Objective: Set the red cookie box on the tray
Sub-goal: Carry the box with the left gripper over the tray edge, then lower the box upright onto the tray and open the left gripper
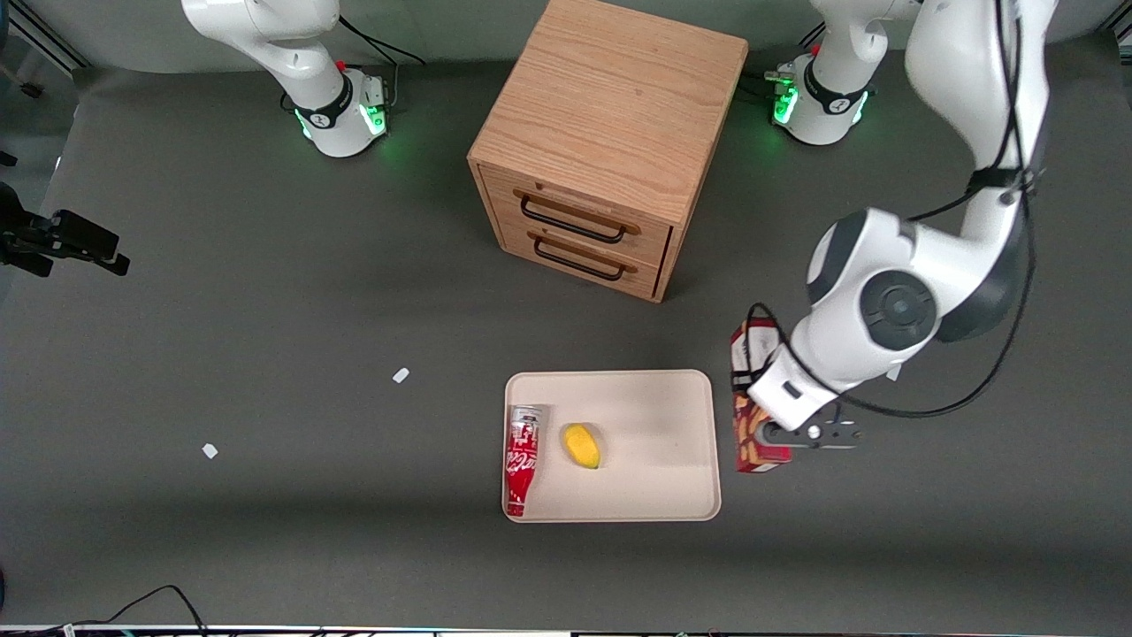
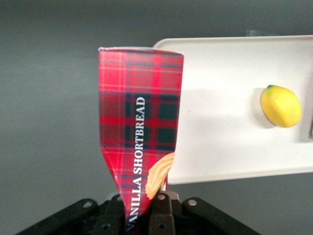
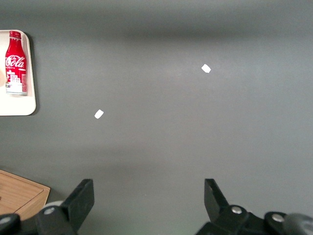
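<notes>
In the front view, your claw (image 1: pixel 778 433) sits just beside the tray (image 1: pixel 699 442), at the edge nearest the working arm. The red cookie box (image 1: pixel 752 416) is under the wrist and partly hidden by it; you see one end above the wrist and the other end below it. The box is beside the tray and not yet over it. I judge the arm holds it there so that a short sideways move can carry it in. From this view you cannot tell whether the box rests on the table or is lifted. The tray already has a red soda bottle (image 1: pixel 522 460) lying along the edge farthest from your claw, and a yellow lemon (image 1: pixel 582 445) next to it, a little closer. The part of the tray nearest the claw is bare, so I think this is the natural place for the box.

In the left wrist view, the fingers (image 2: pixel 159 215) are closed on the narrow end of the box (image 2: pixel 139 122), and the cardboard looks pinched in there. The box reaches away from the claw, and its side overlaps the tray rim (image 2: pixel 215 176). The lemon (image 2: pixel 280 105) lies in the tray.

In the right wrist view, you see only a corner of the tray (image 3: pixel 30 105) with the bottle (image 3: pixel 15 63) in it; the box does not appear.
</notes>
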You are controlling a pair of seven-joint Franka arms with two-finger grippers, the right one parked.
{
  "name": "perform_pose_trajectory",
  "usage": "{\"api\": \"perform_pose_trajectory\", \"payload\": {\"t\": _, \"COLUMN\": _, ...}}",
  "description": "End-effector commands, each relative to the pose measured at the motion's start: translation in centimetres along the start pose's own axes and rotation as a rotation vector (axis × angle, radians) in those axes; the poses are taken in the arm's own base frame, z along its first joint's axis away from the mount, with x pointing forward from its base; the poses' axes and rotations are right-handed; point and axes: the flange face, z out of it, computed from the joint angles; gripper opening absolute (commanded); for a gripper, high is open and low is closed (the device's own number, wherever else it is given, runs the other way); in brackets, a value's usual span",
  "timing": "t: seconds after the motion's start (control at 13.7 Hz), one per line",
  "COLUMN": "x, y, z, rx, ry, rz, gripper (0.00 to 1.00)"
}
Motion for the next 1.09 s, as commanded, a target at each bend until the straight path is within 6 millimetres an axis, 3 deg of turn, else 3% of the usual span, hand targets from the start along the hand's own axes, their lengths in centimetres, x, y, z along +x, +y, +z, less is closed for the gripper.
{"api": "perform_pose_trajectory", "payload": {"t": 0.0, "x": 0.9, "y": 1.7, "z": 3.9, "rx": 0.025, "ry": 0.032, "rz": 0.000, "gripper": 0.00}}
{"api": "perform_pose_trajectory", "payload": {"t": 0.44, "x": 0.5, "y": 4.0, "z": 11.1, "rx": -0.009, "ry": 0.035, "rz": -0.058, "gripper": 0.00}}
{"api": "perform_pose_trajectory", "payload": {"t": 0.73, "x": 0.7, "y": 3.3, "z": 12.2, "rx": 0.001, "ry": 0.031, "rz": -0.067, "gripper": 0.00}}
{"api": "perform_pose_trajectory", "payload": {"t": 0.8, "x": 0.7, "y": 3.2, "z": 12.3, "rx": 0.003, "ry": 0.029, "rz": -0.065, "gripper": 0.40}}
{"api": "perform_pose_trajectory", "payload": {"t": 0.88, "x": 0.7, "y": 3.1, "z": 12.3, "rx": 0.016, "ry": 0.038, "rz": -0.044, "gripper": 0.99}}
{"api": "perform_pose_trajectory", "payload": {"t": 1.02, "x": 0.9, "y": 3.3, "z": 12.0, "rx": 0.024, "ry": 0.072, "rz": -0.035, "gripper": 1.00}}
